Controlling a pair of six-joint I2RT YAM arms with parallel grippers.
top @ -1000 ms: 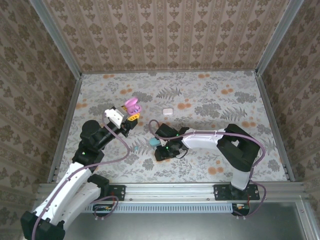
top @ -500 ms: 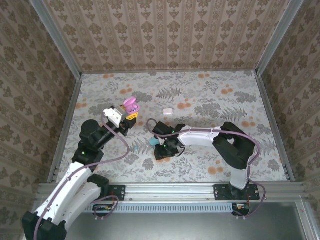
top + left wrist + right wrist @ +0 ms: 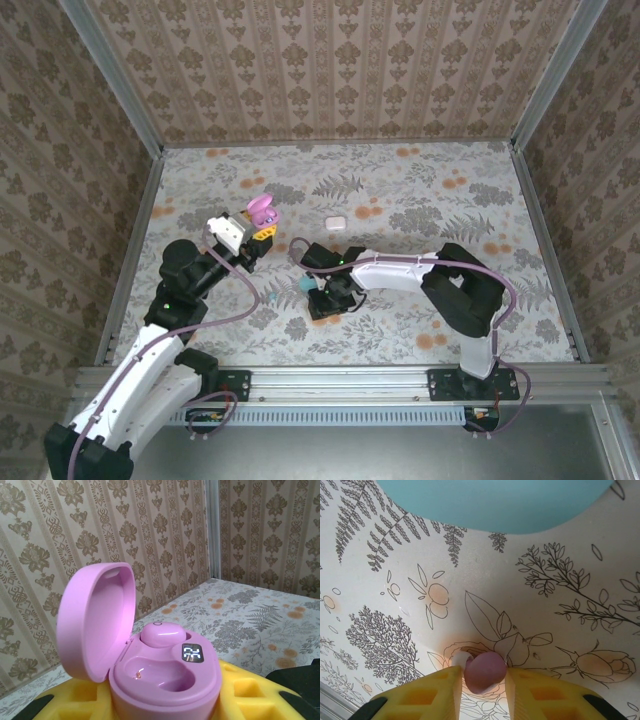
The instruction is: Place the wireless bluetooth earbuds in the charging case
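Flowered tabletop at the bottom of the right wrist view, with the pink earbud [image 3: 485, 671] resting on it between the yellow pads of the right gripper [image 3: 482, 682]. Narrowed steadily over the last second; pads now at both sides of the bud, not yet lifted. Looks like a grasp not yet made, so the pick-up seems unsecured and the closing comes next. Just beyond, across the top edge of that frame, the teal case [image 3: 495, 505].

Farther up and left in the top view, left gripper [image 3: 258, 233] clamped on the pink case [image 3: 263, 209], at the same height as a second ago. Lid up, one seated bud [image 3: 162, 632] in the far socket, near socket [image 3: 160, 672] empty and ready to receive.

Farther still, upper middle, white case [image 3: 335, 222] lying alone before the patterned walls.
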